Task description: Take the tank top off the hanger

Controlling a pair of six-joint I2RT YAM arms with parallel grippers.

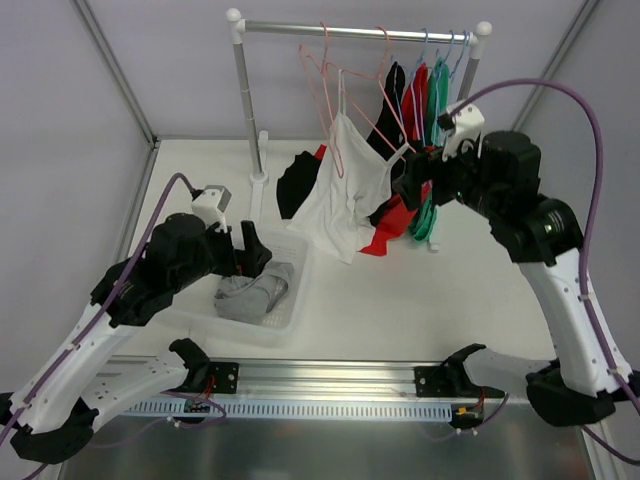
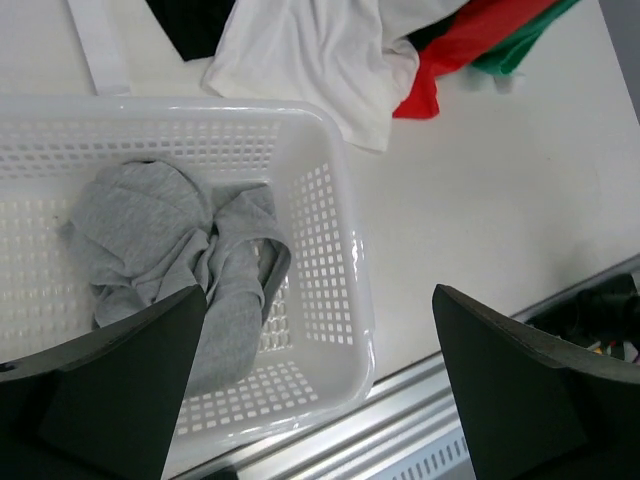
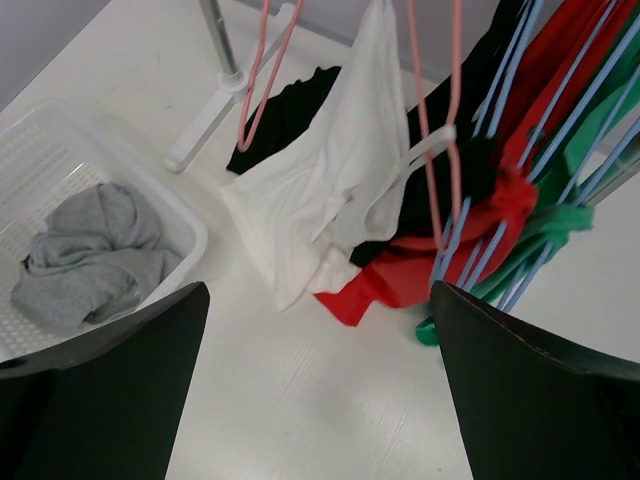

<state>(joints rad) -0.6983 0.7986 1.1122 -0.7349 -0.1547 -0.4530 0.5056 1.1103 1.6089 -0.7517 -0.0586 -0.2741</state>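
The white table (image 1: 430,300) carries a metal rack (image 1: 355,31) of round chromed tube, with slim wire hangers hooked on its bar. At the near left sits a white plastic basket (image 2: 322,250), its walls pierced with a square grid. A crumpled grey garment (image 2: 150,240) of soft knit lies inside it.

The white tank top (image 1: 345,195) hangs below the rack's middle, a thin, limp cloth. It sags in folds until its hem rests on the table just beside the basket. In the right wrist view, one narrow strap loops over an arm of the pink hanger (image 3: 432,130); the other strap cannot be made out. Black (image 1: 295,185), red (image 1: 385,235) and green (image 1: 425,220) garments crowd behind it and to its right, on blue hangers (image 1: 425,45).

The right gripper (image 1: 415,175) is raised at the tank top's right edge, its fingers spread wide and holding nothing. The left gripper (image 1: 250,250) hovers above the basket, likewise spread and empty.

The step in hand appears to be the approach to the caught strap. The next move probably calls for pinching the cloth near that strap and drawing it off the end of the hanger's arm. The wire hanger is light and may swing or lift with the pull.
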